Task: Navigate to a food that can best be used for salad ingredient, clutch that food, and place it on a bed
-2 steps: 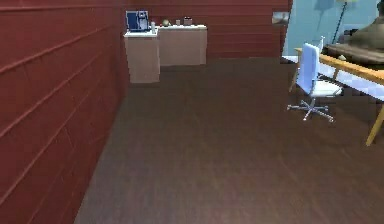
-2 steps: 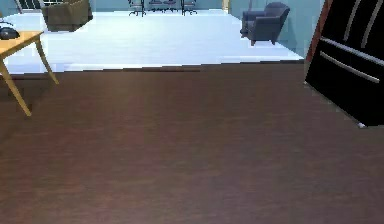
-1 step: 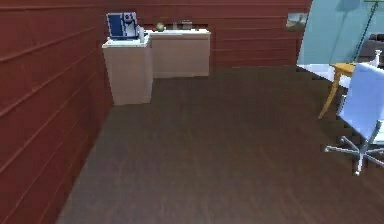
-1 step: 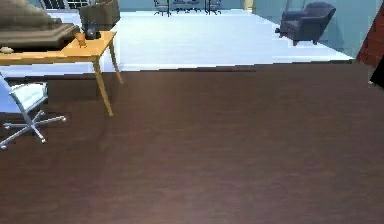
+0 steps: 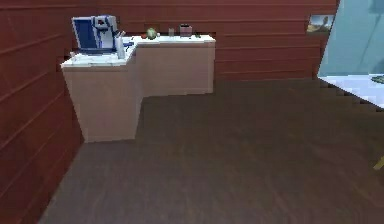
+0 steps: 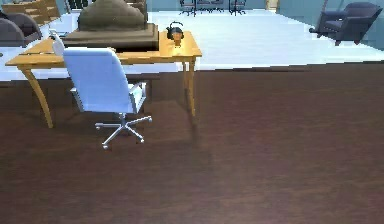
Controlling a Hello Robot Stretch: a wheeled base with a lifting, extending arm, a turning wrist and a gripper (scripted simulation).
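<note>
Dark brown plank floor [image 5: 230,150] is stretching ahead toward a pale L-shaped counter [image 5: 110,95] standing against the red wall. A small green round thing [image 5: 151,32], possibly the salad food, is sitting on the countertop near a blue-and-white coffee machine [image 5: 95,33]. Off to the side, a white swivel chair [image 6: 100,82] is standing at a yellow wooden desk [image 6: 165,52]. The claw's state I cannot tell.

The pale L-shaped counter [image 5: 175,65] carried a blue-and-white machine [image 5: 95,34], a small green round item [image 5: 151,33] and a small dark item [image 5: 186,31]. The wooden desk [image 6: 178,50] carried a dark slab [image 6: 110,41] topped by a brown mound [image 6: 110,14], with a small dark round object [image 6: 176,34] just beside the slab. A white swivel chair [image 6: 103,82] stood on the dark floor [image 6: 270,150] near the desk.
</note>
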